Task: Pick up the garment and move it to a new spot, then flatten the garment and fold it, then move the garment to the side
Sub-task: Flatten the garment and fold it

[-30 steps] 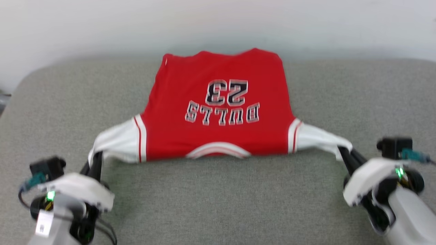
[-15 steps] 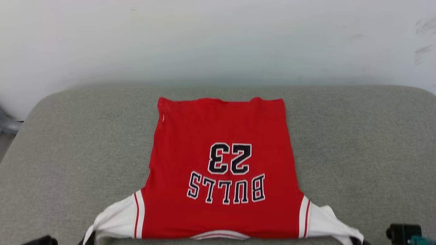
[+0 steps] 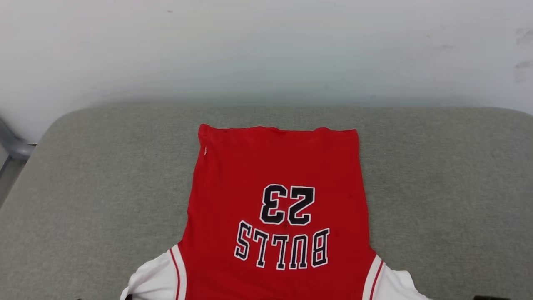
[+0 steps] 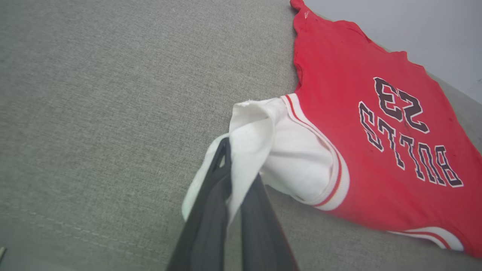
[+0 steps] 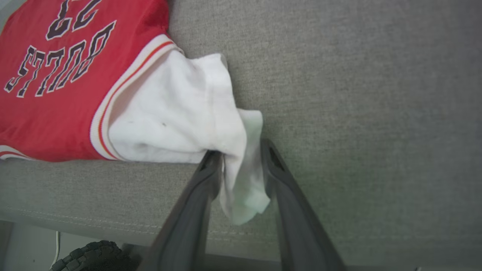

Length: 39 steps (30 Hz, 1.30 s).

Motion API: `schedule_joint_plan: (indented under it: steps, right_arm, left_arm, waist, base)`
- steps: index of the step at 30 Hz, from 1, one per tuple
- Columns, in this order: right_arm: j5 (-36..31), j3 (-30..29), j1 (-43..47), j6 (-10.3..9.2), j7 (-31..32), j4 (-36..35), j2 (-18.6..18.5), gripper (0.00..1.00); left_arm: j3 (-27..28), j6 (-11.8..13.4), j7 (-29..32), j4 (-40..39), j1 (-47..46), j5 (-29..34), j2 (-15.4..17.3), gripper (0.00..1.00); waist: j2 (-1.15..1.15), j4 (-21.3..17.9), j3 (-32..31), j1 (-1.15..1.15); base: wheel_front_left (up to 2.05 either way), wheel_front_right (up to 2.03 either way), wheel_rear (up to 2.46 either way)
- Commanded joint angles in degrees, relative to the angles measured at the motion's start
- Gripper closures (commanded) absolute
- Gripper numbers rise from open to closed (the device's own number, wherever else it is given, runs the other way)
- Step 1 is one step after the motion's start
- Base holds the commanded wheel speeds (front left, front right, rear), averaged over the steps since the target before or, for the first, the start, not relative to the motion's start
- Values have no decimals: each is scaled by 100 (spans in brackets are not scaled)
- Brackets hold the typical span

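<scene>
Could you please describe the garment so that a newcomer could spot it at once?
Below the pale wall lies a broad grey cushion. The garment lies spread at its middle: a bright red jersey with black BULLS 23 lettering and white sleeves.

a plain indoor room, more a bare test space than a lived-in home, though which cannot be told for sure; a wide grey upholstered cushion [image 3: 83, 187] with rounded corners and a stitched seam [image 5: 75, 218] along its front edge stands against a plain white wall [image 3: 266, 50] bearing faint scuffs [image 3: 522, 37]. below the cushion's edge show a treaded black tyre [image 5: 90, 256] and a thin white cable [image 5: 57, 246].
</scene>
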Motion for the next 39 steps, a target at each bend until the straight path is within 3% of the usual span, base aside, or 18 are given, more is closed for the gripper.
schedule_joint_plan:
  steps: [1,6,14,18,20,27,31,39]
  right_arm:
    - [-3,-28,-210,-4,-196,-63,18,0]
    - [38,-167,-561,-4,-547,-98,28,0]
    - [150,-648,-2353,-4,-560,536,-281,0]
    - [380,-654,-3769,-4,-21,1374,-749,0]
    - [399,-646,-4013,-4,96,1517,-835,0]
    - [398,-444,-5685,-4,1443,2459,-1397,0]
    - [225,-334,-6432,-4,1967,2756,-1541,0]
    - [-210,-133,-7128,-4,2396,3361,-1536,0]
  left_arm:
    - [-68,51,-34,-1,-166,81,-74,100]
    - [-256,22,-150,10,-471,349,-145,100]
    - [-467,-119,-457,-123,-1314,787,-323,100]
    - [-562,-235,-599,-234,-1806,981,-521,100]
    - [-581,-246,-615,-257,-1891,1014,-562,100]
    - [-706,-469,-708,-424,-2449,1205,-816,100]
    - [-739,-587,-741,-576,-2650,1302,-899,100]
    - [-697,-726,-764,-588,-2838,1404,-1047,100]
  waist:
    - [0,103,24,1]
    - [0,296,142,1]
    - [0,683,921,1]
    - [0,939,1506,1]
    - [0,987,1606,1]
    - [0,1409,2283,1]
    - [0,1621,2629,1]
    - [0,1842,3041,1]
  base:
    - [0,0,0]
    - [0,0,0]
    - [0,0,0]
    - [0,0,0]
    - [0,0,0]
    - [0,0,0]
    - [0,0,0]
    - [0,0,0]
